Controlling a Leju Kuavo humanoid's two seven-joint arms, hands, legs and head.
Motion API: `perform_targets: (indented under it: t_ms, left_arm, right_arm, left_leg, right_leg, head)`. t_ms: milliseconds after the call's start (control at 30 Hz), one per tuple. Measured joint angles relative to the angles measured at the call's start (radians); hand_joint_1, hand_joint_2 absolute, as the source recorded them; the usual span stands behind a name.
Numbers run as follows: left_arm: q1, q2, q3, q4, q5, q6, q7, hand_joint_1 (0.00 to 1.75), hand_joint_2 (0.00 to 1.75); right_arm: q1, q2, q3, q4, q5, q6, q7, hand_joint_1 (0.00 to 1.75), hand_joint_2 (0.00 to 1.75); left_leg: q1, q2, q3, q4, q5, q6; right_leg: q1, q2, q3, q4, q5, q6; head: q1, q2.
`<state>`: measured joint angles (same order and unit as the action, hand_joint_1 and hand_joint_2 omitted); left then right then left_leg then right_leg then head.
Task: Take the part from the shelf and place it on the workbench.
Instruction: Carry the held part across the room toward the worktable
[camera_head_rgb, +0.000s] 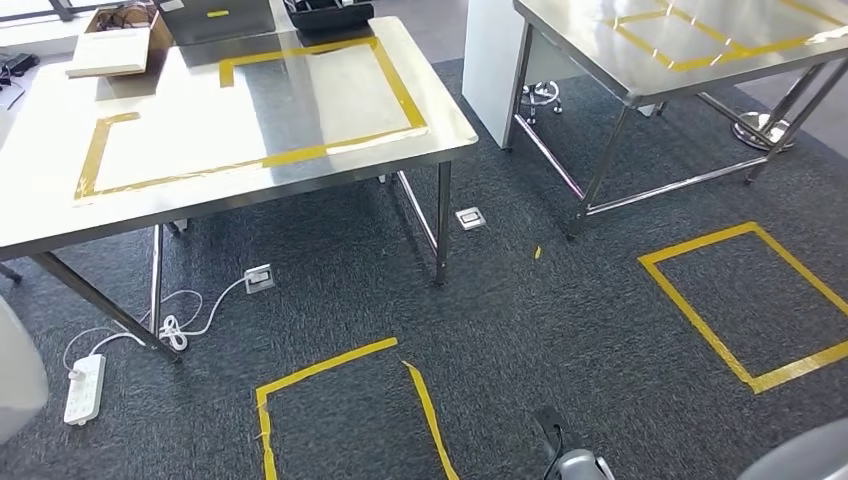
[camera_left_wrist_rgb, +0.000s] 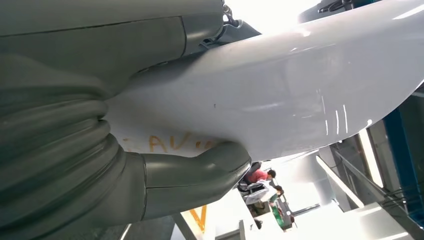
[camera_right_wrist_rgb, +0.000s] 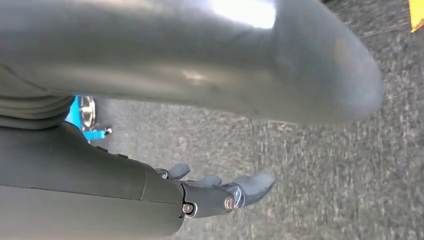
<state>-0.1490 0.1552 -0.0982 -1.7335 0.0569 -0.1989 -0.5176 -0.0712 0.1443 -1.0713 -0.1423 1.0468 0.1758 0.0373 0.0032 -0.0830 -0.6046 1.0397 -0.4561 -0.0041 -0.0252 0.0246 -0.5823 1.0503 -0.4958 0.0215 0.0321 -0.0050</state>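
Right hand (camera_right_wrist_rgb: 220, 192): dark fingers stretched out, slightly apart, holding nothing, above speckled grey carpet (camera_right_wrist_rgb: 310, 170).
Left hand (camera_left_wrist_rgb: 150, 182): thick grey thumb lies against a glossy white curved shell (camera_left_wrist_rgb: 280, 85); how the fingers lie cannot be told.
Likely workbench: stainless-steel table with a yellow tape rectangle (camera_head_rgb: 330, 95), 11 o'clock.
Second steel table (camera_head_rgb: 590, 40): 1 o'clock.
Part: whereabouts cannot be told.
Progress: apparently nothing done yet; taking, carrying and placing all remain.

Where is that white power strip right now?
In the head view, the white power strip lies on the grey carpet at lower left, beside the near steel table's leg.
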Motion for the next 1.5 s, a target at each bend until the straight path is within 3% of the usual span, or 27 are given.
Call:
perform_targets:
  t_ms: [100,267,467,567,633,733,767,800,833,867,900,967,1067,1100,1167,1200,1267,1300,1333,1367,1467,1500]
  left_arm:
    - [0.005,0.000,0.002,-0.004,0.004,-0.002,0.004,1.75,1.75]
    - [0.010,0.001,0.007,-0.008,0.009,-0.002,0.010,1.75,1.75]
    - [0.019,0.003,0.010,-0.012,0.009,-0.002,0.012,1.75,1.75]
    - [0.023,0.004,0.013,-0.016,0.009,-0.002,0.012,1.75,1.75]
    - [0.026,0.004,0.015,-0.018,0.009,-0.002,0.012,1.75,1.75]
    - [0.032,0.004,0.015,-0.019,0.009,-0.002,0.012,1.75,1.75]
    - [0.035,0.003,0.015,-0.020,0.009,-0.002,0.012,1.75,1.75]
    - [0.038,0.003,0.015,-0.020,0.009,-0.003,0.012,1.75,1.75]
    - [0.040,0.002,0.015,-0.020,0.009,-0.003,0.012,1.75,1.75]
    - [0.040,0.002,0.015,-0.021,0.009,-0.004,0.013,1.75,1.75]
    - [0.040,0.001,0.015,-0.021,0.009,-0.004,0.013,1.75,1.75]
    - [0.039,0.001,0.015,-0.022,0.009,-0.005,0.014,1.75,1.75]
    - [0.037,0.000,0.016,-0.025,0.010,-0.006,0.016,1.75,1.75]
    - [0.037,0.000,0.016,-0.026,0.010,-0.006,0.016,1.75,1.75]
    - [0.035,0.001,0.016,-0.026,0.010,-0.007,0.016,1.75,1.75]
    - [0.035,0.001,0.016,-0.026,0.010,-0.007,0.015,1.75,1.75]
    - [0.038,0.001,0.016,-0.025,0.010,-0.007,0.016,1.75,1.75]
    - [0.038,0.001,0.016,-0.025,0.010,-0.007,0.017,1.75,1.75]
    - [0.039,0.001,0.016,-0.025,0.010,-0.007,0.017,1.75,1.75]
    - [0.039,0.001,0.016,-0.025,0.010,-0.007,0.017,1.75,1.75]
    - [0.042,0.002,0.017,-0.025,0.010,-0.007,0.018,1.75,1.75]
    - [0.043,0.003,0.018,-0.027,0.010,-0.007,0.018,1.75,1.75]
  right_arm:
    - [0.000,0.003,-0.013,0.000,-0.011,0.004,0.022,0.00,0.00]
    - [0.000,0.005,-0.025,0.000,-0.012,-0.004,0.045,0.00,0.00]
    - [0.000,0.005,-0.032,0.000,-0.012,-0.008,0.061,0.00,0.00]
    - [0.000,0.006,-0.034,0.000,-0.012,-0.009,0.061,0.00,0.00]
    - [-0.003,0.006,-0.035,0.000,-0.012,-0.010,0.061,0.00,0.00]
    - [-0.004,0.004,-0.035,-0.001,-0.012,-0.012,0.062,0.00,0.00]
    - [-0.002,0.004,-0.035,-0.001,-0.012,-0.013,0.062,0.00,0.00]
    - [0.000,0.004,-0.036,-0.001,-0.012,-0.014,0.062,0.00,0.00]
    - [0.002,0.004,-0.036,-0.002,-0.013,-0.015,0.062,0.00,0.00]
    - [0.002,0.004,-0.036,-0.002,-0.014,-0.015,0.062,0.00,0.00]
    - [0.003,0.006,-0.037,-0.002,-0.014,-0.016,0.062,0.00,0.00]
    - [0.003,0.008,-0.037,-0.002,-0.016,-0.016,0.062,0.00,0.00]
    - [0.005,0.010,-0.040,-0.002,-0.016,-0.017,0.061,0.00,0.00]
    - [0.006,0.011,-0.041,-0.002,-0.016,-0.017,0.060,0.00,0.00]
    - [0.007,0.011,-0.042,-0.002,-0.016,-0.017,0.059,0.00,0.00]
    - [0.008,0.011,-0.042,-0.002,-0.016,-0.017,0.059,0.00,0.00]
    - [0.010,0.011,-0.043,-0.002,-0.015,-0.017,0.058,0.00,0.00]
    - [0.011,0.011,-0.043,-0.002,-0.014,-0.016,0.057,0.00,0.00]
    - [0.012,0.011,-0.043,-0.002,-0.012,-0.015,0.056,0.00,0.00]
    - [0.012,0.011,-0.043,-0.002,-0.011,-0.013,0.054,0.00,0.00]
    - [0.017,0.019,-0.044,-0.001,-0.009,-0.010,0.049,0.00,0.00]
    - [0.017,0.021,-0.045,0.000,-0.009,-0.009,0.048,0.00,0.00]
  left_leg:
    - [-0.005,-0.001,-0.002,-0.004,0.000,0.020]
    - [-0.006,0.004,0.002,-0.011,-0.001,0.022]
    - [-0.010,0.006,0.001,-0.011,-0.006,0.026]
    - [-0.007,0.008,0.021,-0.036,-0.007,0.027]
    - [-0.002,0.011,0.043,-0.048,-0.009,0.027]
    - [-0.001,0.016,0.052,-0.044,-0.021,0.027]
    - [0.000,0.016,0.055,-0.042,-0.028,0.024]
    - [0.002,0.016,0.060,-0.039,-0.035,0.020]
    - [0.005,0.016,0.068,-0.035,-0.044,0.015]
    - [0.008,0.016,0.074,-0.030,-0.054,0.008]
    - [0.009,0.015,0.080,-0.024,-0.065,0.000]
    - [0.008,0.013,0.085,-0.017,-0.087,-0.017]
    - [0.009,0.016,0.091,0.013,-0.085,-0.033]
    - [0.010,0.028,0.074,0.056,-0.065,-0.039]
    - [0.010,0.059,-0.008,0.178,-0.040,-0.045]
    - [0.010,0.070,-0.059,0.236,-0.050,-0.047]
    - [0.009,0.076,-0.142,0.287,-0.121,-0.044]
    - [0.007,0.077,-0.166,0.276,-0.153,-0.039]
    - [0.004,0.077,-0.180,0.243,-0.165,-0.031]
    - [-0.002,0.078,-0.185,0.190,-0.139,-0.021]
    - [-0.029,0.081,-0.175,0.016,0.106,0.013]
    - [-0.035,0.078,-0.165,-0.014,0.155,0.018]
  right_leg:
    - [0.002,-0.001,-0.001,-0.004,0.003,-0.010]
    - [0.001,0.001,0.001,-0.004,0.002,-0.019]
    - [-0.001,0.001,0.005,-0.007,0.001,-0.015]
    - [0.000,-0.001,0.010,0.008,0.019,-0.003]
    - [0.000,-0.008,-0.012,0.055,-0.006,0.004]
    - [-0.001,-0.012,-0.109,0.214,-0.081,0.016]
    - [-0.002,-0.012,-0.135,0.245,-0.085,0.020]
    - [-0.004,-0.013,-0.144,0.242,-0.069,0.022]
    - [-0.007,-0.014,-0.133,0.200,-0.037,0.026]
    - [-0.012,-0.013,-0.108,0.132,0.003,0.031]
    - [-0.014,-0.010,-0.087,0.074,0.026,0.035]
    - [-0.013,-0.008,-0.059,0.014,0.029,0.023]
    - [-0.008,-0.013,-0.032,0.015,0.006,-0.017]
    - [-0.007,-0.016,-0.016,0.012,-0.004,-0.027]
    - [-0.005,-0.021,0.022,0.005,-0.028,-0.041]
    - [-0.003,-0.024,0.042,0.001,-0.043,-0.044]
    - [0.000,-0.027,0.085,-0.004,-0.075,-0.046]
    - [0.002,-0.027,0.108,-0.006,-0.092,-0.046]
    - [0.003,-0.027,0.134,-0.009,-0.111,-0.046]
    - [0.004,-0.028,0.160,-0.014,-0.129,-0.047]
    - [0.005,-0.029,0.227,-0.052,-0.176,-0.039]
    - [0.006,-0.029,0.251,-0.070,-0.179,-0.034]
  head:
    - [-0.001,0.000]
    - [-0.001,0.000]
    - [-0.001,0.000]
    - [0.001,0.000]
    - [0.001,0.000]
    - [0.002,0.000]
    - [0.002,0.000]
    - [0.002,0.000]
    - [0.002,0.000]
    - [0.002,0.000]
    - [0.002,0.000]
    - [0.002,0.000]
    - [-0.001,0.000]
    - [-0.003,0.000]
    - [-0.005,0.000]
    - [-0.006,0.000]
    - [-0.006,0.000]
    - [-0.006,0.000]
    - [-0.006,0.000]
    - [-0.006,0.000]
    - [-0.014,0.000]
    - [-0.016,0.000]
